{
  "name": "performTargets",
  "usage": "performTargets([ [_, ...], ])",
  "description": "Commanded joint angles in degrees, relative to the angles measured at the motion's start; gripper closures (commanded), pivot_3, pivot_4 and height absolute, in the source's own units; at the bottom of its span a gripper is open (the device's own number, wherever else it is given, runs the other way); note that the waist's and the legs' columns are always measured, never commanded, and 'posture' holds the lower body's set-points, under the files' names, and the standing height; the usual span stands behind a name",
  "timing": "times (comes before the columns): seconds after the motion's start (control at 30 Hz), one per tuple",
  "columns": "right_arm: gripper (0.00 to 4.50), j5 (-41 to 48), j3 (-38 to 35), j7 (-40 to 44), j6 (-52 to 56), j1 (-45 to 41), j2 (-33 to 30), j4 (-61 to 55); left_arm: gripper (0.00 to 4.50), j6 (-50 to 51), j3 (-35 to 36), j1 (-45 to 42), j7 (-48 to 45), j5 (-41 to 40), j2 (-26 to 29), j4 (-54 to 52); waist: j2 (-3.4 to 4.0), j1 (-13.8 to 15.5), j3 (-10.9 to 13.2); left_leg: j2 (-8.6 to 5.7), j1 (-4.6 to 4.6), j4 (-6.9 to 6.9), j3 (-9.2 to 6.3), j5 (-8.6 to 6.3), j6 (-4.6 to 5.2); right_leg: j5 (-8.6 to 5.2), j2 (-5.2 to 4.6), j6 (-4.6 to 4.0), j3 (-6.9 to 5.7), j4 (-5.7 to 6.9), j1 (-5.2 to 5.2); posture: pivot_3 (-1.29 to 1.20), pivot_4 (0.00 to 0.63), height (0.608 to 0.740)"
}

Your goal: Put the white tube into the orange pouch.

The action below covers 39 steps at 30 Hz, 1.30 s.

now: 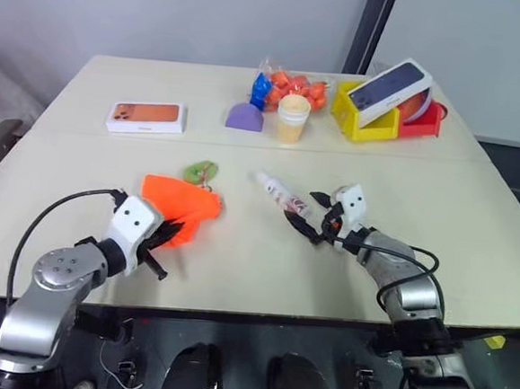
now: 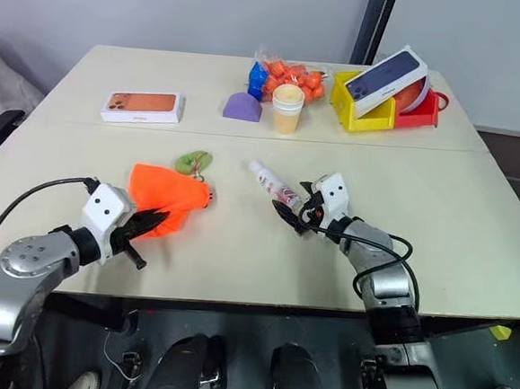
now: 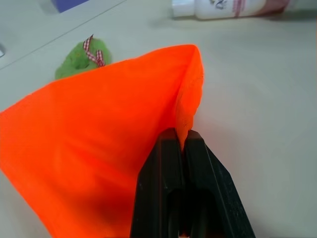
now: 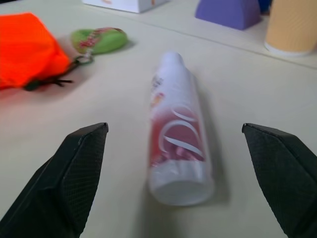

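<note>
The white tube lies flat mid-table, its pink-labelled end toward my right gripper. That gripper stands open just short of this end, and in the right wrist view its two fingers flank the tube without touching it. Left of the tube, the orange pouch rests on the table with its round green tag just behind it. My left gripper is shut on the pouch's near edge, pinching the fabric between its black fingers.
A white phone box lies at the back left. Along the back stand a purple wedge, a pale yellow cup, a bag of orange balls, and yellow and red bins bearing a box.
</note>
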Motion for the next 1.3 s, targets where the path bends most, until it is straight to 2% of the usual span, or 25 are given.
performTargets([
  [0.03,0.00,-1.46,0.42,0.21,-2.60,-2.10,0.72,2.22,4.47,-1.44,6.59,0.99,-2.66,-3.83,2.96,0.02,0.00,-0.22,0.00,0.01,0.00,-0.02,0.00,0.00,0.00,0.02,0.01,0.03,0.00,0.00,-0.02,0.00,0.150,0.740],
  [0.17,0.00,-2.64,0.81,0.14,-3.66,-2.47,1.46,4.25,4.47,-2.11,8.40,1.39,-4.12,-6.05,4.79,1.52,0.01,-0.77,0.01,0.02,0.00,-0.06,0.01,0.02,0.00,0.03,0.02,0.05,0.00,0.01,-0.07,0.00,0.150,0.740],
  [0.3,0.00,-3.38,0.51,-0.46,-4.91,-3.30,2.38,6.25,4.47,-1.56,6.53,1.11,-4.16,-7.76,4.66,1.01,0.01,-1.06,0.01,0.01,-0.01,-0.04,0.02,-0.04,-0.16,0.02,0.00,0.05,0.00,0.00,-0.03,0.00,0.150,0.740],
  [0.37,0.52,-3.62,0.46,-0.39,-5.53,-3.56,2.65,6.89,4.50,-1.32,5.08,0.72,-3.33,-8.16,4.06,0.80,0.01,-1.25,0.01,0.01,-0.01,-0.05,0.02,-0.03,-0.21,0.03,0.00,0.05,0.00,0.00,-0.04,0.00,0.150,0.740],
  [0.47,1.77,-3.84,0.63,0.09,-6.74,-3.55,2.81,7.07,4.50,-0.84,1.65,-0.33,-1.60,-8.38,2.45,0.24,0.02,-1.30,0.01,0.01,-0.01,-0.06,0.02,-0.01,-0.24,0.04,0.01,0.07,0.00,0.01,-0.04,0.00,0.150,0.740],
  [0.83,1.77,-3.75,0.44,0.80,-7.68,-2.96,3.33,6.49,4.50,-0.58,-5.57,-3.48,2.39,-7.61,-1.00,1.46,0.02,-1.39,0.01,0.00,-0.01,-0.06,0.04,0.03,-0.22,0.05,0.02,0.09,0.02,0.01,-0.04,0.00,0.150,0.740],
  [0.87,2.30,-3.71,0.43,0.83,-7.65,-2.88,3.37,6.39,4.50,-0.65,-5.95,-3.60,2.62,-7.54,-1.13,1.61,0.02,-1.39,0.01,0.01,0.00,-0.06,0.04,0.04,-0.21,0.05,0.02,0.09,0.02,0.01,-0.05,0.00,0.150,0.740],
  [0.9,2.53,-3.72,0.41,0.81,-7.61,-2.79,3.38,6.26,4.50,-0.72,-6.18,-3.61,2.70,-7.61,-1.21,1.67,0.02,-1.40,0.01,0.01,0.00,-0.06,0.03,0.06,-0.16,0.05,0.03,0.09,0.01,0.01,-0.05,0.00,0.150,0.740],
  [0.93,3.09,-3.72,0.39,0.78,-7.51,-2.64,3.37,5.98,4.50,-0.77,-6.40,-3.62,2.80,-7.62,-1.33,1.71,0.02,-1.41,0.01,0.01,0.00,-0.06,0.04,0.07,-0.16,0.05,0.03,0.09,0.01,0.01,-0.05,0.00,0.150,0.740],
  [0.97,3.38,-3.72,0.37,0.77,-7.44,-2.54,3.36,5.78,4.50,-0.82,-6.54,-3.62,2.86,-7.66,-1.39,1.73,0.02,-1.41,0.01,0.01,0.00,-0.06,0.04,0.07,-0.16,0.05,0.03,0.09,0.01,0.01,-0.05,0.00,0.150,0.740],
  [1.13,3.46,-3.67,0.23,0.90,-7.68,-1.58,2.93,3.78,4.50,-0.96,-8.20,-4.26,3.76,-7.78,-2.48,2.04,0.02,-1.32,0.01,0.01,-0.01,-0.06,0.03,0.06,-0.17,0.05,0.02,0.09,0.02,0.01,-0.05,0.00,0.150,0.740],
  [1.3,3.46,1.37,-0.79,6.22,-3.53,3.11,-0.65,-8.26,4.50,-0.82,-9.15,-5.03,5.73,-7.70,-4.74,2.05,0.03,-1.23,0.02,0.00,-0.03,-0.06,0.03,0.07,-0.15,0.04,0.00,0.09,0.02,0.01,-0.05,0.00,0.150,0.740],
])
